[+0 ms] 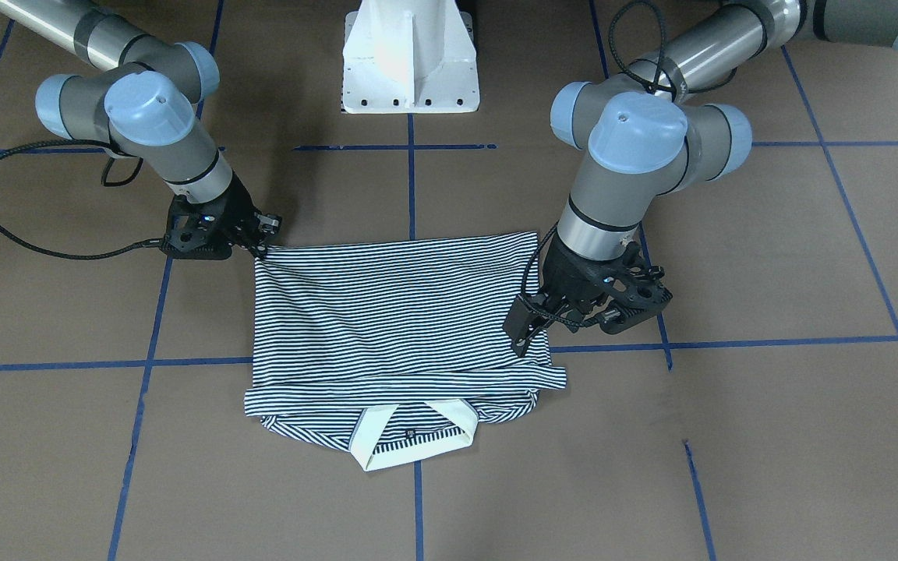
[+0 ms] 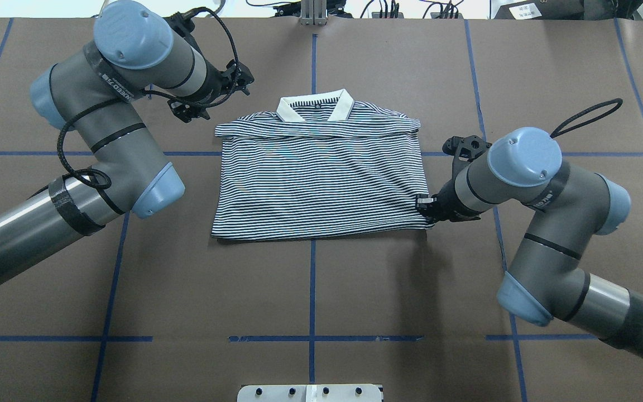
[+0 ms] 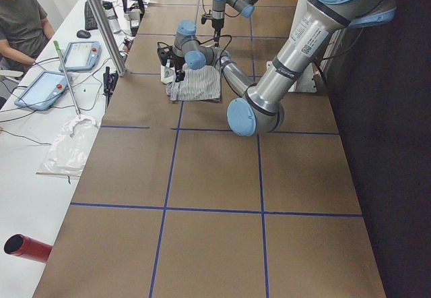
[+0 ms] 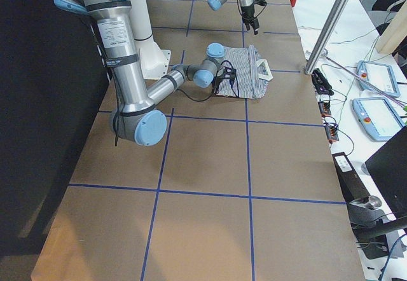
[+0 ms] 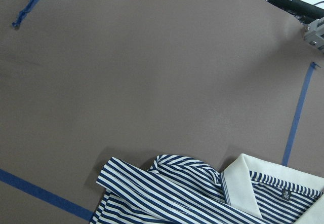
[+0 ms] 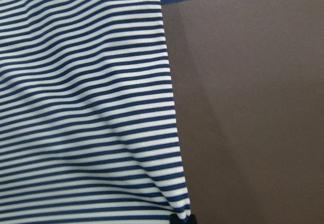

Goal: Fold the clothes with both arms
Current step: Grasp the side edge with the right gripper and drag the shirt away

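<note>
The striped polo shirt (image 2: 321,178) lies folded in half on the brown table, its cream collar (image 2: 315,107) at the far edge. My right gripper (image 2: 426,207) sits low at the shirt's near right corner (image 1: 262,249) and looks shut on it; the right wrist view shows the striped edge (image 6: 76,107) with one black fingertip (image 6: 179,219) at the corner. My left gripper (image 2: 210,95) hangs above the table beside the shirt's far left corner, looks open and holds nothing. Its wrist view shows that corner (image 5: 167,193) and the collar (image 5: 248,183) from above, without fingers.
The white pedestal base (image 1: 410,62) stands behind the shirt on the robot's side. Blue tape lines (image 2: 311,290) grid the table. Beyond the far edge is a white bench with tablets (image 3: 40,89), a metal post (image 3: 101,21) and a seated person (image 3: 20,21).
</note>
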You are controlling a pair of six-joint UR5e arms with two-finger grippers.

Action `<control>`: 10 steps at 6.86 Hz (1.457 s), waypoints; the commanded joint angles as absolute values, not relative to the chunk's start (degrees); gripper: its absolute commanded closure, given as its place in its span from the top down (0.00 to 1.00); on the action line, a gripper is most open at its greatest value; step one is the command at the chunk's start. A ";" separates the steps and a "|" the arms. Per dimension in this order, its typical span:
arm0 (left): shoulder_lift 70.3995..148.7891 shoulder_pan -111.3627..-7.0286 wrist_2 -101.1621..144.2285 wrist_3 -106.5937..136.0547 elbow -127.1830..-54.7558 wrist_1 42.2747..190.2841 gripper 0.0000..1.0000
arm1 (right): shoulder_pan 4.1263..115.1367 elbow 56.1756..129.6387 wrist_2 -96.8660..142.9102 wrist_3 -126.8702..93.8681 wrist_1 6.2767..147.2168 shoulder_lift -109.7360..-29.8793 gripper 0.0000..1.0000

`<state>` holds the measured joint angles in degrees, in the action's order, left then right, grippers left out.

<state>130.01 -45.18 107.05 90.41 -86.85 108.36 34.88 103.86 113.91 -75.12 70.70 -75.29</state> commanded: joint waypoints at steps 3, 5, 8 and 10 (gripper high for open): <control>129.73 -41.94 106.79 93.15 -90.52 106.61 1.00 | 25.09 122.05 118.11 -77.95 70.31 -98.65 0.00; 129.73 -39.21 106.61 96.23 -91.67 106.35 1.00 | 20.93 123.92 121.35 -81.46 70.22 -100.81 0.00; 129.20 -37.45 106.61 97.56 -92.55 106.35 1.00 | 16.27 124.89 123.22 -82.00 70.05 -101.69 0.51; 128.76 -33.51 106.52 101.65 -94.30 105.13 0.99 | 16.69 127.69 122.52 -82.53 70.05 -100.55 1.00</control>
